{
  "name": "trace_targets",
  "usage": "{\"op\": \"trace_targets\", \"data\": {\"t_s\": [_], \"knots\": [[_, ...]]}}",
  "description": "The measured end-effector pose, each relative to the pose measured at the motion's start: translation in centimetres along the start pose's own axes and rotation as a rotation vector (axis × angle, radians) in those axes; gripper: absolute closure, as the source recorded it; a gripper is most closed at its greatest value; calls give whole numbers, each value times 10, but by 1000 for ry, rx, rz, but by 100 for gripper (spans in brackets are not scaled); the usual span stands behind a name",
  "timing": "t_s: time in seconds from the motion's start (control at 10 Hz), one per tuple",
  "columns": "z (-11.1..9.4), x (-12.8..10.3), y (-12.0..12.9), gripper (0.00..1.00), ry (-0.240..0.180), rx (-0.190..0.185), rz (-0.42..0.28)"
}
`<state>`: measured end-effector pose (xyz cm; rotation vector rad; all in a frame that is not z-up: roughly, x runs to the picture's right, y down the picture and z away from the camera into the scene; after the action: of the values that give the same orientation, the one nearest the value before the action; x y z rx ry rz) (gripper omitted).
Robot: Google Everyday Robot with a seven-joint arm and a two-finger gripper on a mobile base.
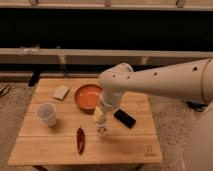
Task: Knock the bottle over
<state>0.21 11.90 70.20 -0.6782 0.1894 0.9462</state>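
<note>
The small white bottle [102, 128] stands on the wooden table [50, 145], near the middle of its front half, and looks close to upright. My gripper [98, 115] hangs at the end of the white arm, open, just behind and above the bottle's top, not touching it. The black rectangular device [124, 118] lies just right of the bottle.
An orange bowl [87, 96] sits behind the gripper. A whitish cup [46, 113] stands at the left. A red chili pepper [80, 139] lies left of the bottle. A pale sponge [61, 92] lies at the back left. A dark wall runs behind the table.
</note>
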Motion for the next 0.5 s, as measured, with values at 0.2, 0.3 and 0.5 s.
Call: {"op": "trace_targets", "data": {"t_s": [0.2,0.3,0.5], "knots": [[0,-16,-24,20,-11,47,3],[0,-26,-35,20,-11,69,1],[-3,-45,-62,20,-15,117,10]]}}
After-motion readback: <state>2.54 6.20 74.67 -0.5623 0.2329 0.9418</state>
